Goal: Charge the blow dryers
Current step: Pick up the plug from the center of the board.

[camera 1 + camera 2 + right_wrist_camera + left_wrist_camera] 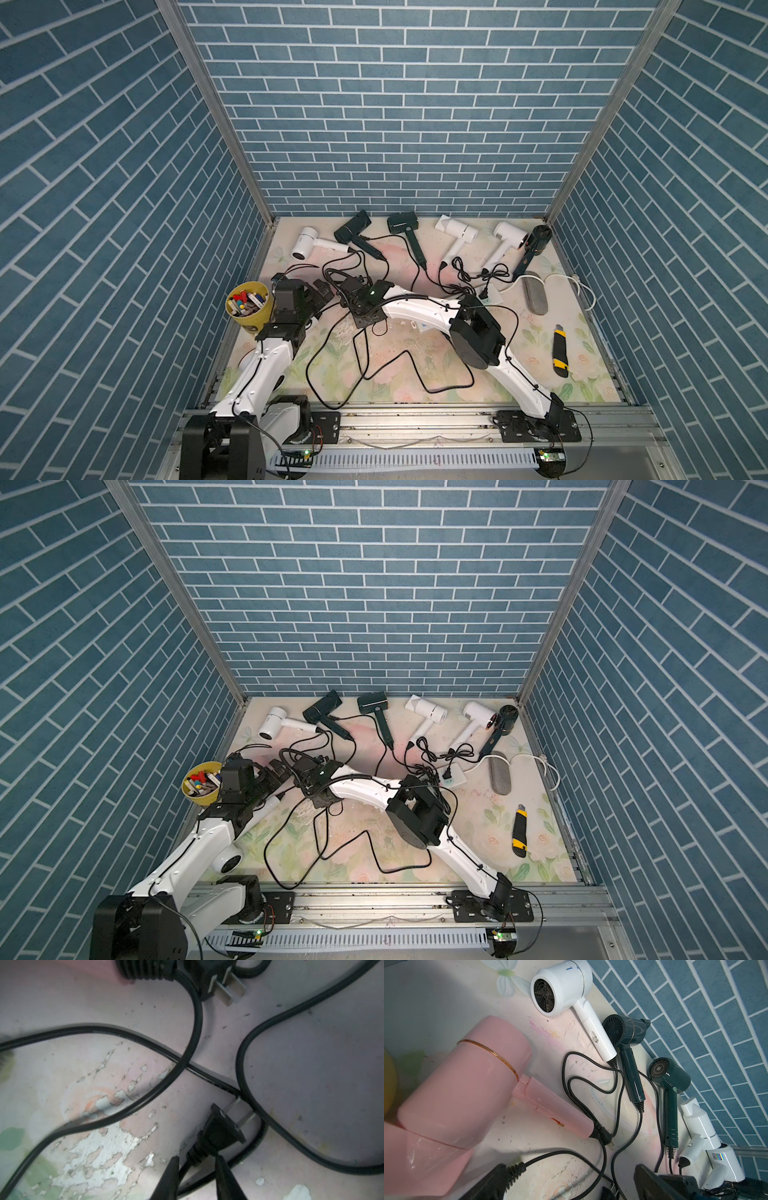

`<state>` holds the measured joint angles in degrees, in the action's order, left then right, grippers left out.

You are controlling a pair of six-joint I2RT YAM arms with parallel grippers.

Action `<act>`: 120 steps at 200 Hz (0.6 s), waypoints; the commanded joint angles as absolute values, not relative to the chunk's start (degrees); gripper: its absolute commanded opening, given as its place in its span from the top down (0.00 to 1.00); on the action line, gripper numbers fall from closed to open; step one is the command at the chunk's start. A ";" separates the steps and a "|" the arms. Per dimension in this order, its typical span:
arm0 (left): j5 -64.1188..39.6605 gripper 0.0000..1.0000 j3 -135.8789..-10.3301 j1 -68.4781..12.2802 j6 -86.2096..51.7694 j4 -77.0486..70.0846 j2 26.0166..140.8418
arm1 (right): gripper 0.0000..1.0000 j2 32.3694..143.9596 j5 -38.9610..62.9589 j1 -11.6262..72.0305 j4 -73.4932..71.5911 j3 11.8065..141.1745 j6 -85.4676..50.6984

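Note:
Several blow dryers lie along the back wall in both top views: white [305, 243], dark [353, 228], dark green [403, 224], two white [457, 228] [507, 232] and a navy one [540, 239]. A pink blow dryer [467, 1088] lies close in the left wrist view. My right gripper [196, 1157] is low over the mat, its fingers astride the neck of a black plug [222, 1128], a small gap still showing. Another plug [218, 980] lies by the pink handle's end. My left gripper [323, 289] stands open beside it, holding nothing.
Black cords loop over the floral mat [415, 374]. A white power strip [492, 295] sits right of centre with one plug in it. Farther right lie a grey fuzzy roll [536, 295] and a yellow-and-black utility knife [560, 351]. A yellow cup of pens [249, 305] stands at the left edge.

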<state>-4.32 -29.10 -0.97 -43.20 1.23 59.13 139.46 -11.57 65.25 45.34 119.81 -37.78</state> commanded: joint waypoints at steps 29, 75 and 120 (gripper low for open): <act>-3.68 0.01 -28.13 -0.35 -43.40 2.29 59.04 | 0.70 144.05 -14.15 65.60 50.78 124.17 -41.51; -3.87 0.01 -28.12 -0.27 -43.41 2.17 58.97 | 0.73 145.05 -14.13 65.60 50.93 124.08 -42.26; -4.96 0.01 -27.78 -0.27 -43.33 1.31 58.54 | 1.00 143.12 -15.75 65.45 49.37 122.23 -42.15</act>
<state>-4.21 -29.08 -0.71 -43.29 1.50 59.13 142.30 -13.45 65.36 47.18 123.90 -40.69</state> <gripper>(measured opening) 0.994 0.070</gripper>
